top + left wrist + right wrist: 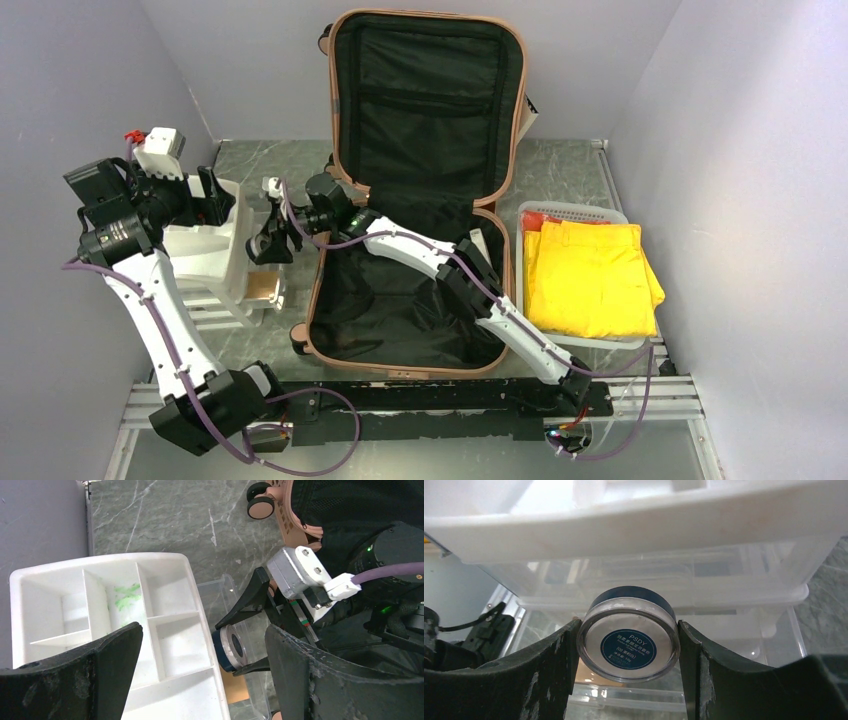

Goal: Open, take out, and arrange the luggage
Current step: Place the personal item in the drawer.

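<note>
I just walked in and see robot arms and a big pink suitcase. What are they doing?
The pink suitcase lies open on the table, its lid standing up. Stretched across it, the right gripper holds a small round jar beside the white tray on the left. The left gripper hangs open above that tray, holding nothing. Folded yellow clothes sit in a basket on the right.

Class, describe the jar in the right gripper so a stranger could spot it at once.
Start at the open pink luggage; just left of it stands a white divided tray on clear boxes. Between them the right gripper pinches a small round jar, the only clear, dark-blue-lidded thing there.
</note>
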Tool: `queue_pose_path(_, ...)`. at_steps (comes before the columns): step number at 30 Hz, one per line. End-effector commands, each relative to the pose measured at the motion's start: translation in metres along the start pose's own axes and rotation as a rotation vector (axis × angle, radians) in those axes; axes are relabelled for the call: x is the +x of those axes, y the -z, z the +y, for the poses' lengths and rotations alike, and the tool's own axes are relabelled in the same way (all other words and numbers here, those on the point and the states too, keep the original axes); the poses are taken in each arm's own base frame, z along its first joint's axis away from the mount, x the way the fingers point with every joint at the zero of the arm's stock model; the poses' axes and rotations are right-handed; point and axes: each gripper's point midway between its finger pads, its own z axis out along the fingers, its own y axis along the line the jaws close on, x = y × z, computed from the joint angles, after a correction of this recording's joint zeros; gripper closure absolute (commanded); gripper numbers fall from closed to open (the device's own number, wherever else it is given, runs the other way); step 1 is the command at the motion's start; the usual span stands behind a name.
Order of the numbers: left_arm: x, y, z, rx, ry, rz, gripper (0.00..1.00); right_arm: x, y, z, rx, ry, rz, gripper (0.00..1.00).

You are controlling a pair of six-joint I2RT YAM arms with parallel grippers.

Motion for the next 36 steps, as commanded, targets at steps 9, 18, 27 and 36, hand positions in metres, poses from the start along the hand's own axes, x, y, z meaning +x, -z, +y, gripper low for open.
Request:
queue_pose_path(9,0.007,0.001,0.010,-0.061,-0.040,0.002,0.03,-0.022,0.009,-0.015,0.109,0.182,0.029,0.01)
queue_pose_path(18,0.008,-0.003,0.022,-0.098,-0.039,0.023,0.04,-0.094,0.043,0.020,0.121,0.238,0.053,0.00)
queue_pose_path(27,0.035,-0.007,0.029,-0.117,-0.054,0.097,0.04,-0.091,0.091,0.054,0.124,0.090,0.152,0.00)
queue_pose_path(36,0.052,-0.010,0.035,-0.138,-0.041,0.147,0.04,-0.033,0.080,0.025,0.211,-0.069,0.225,0.01)
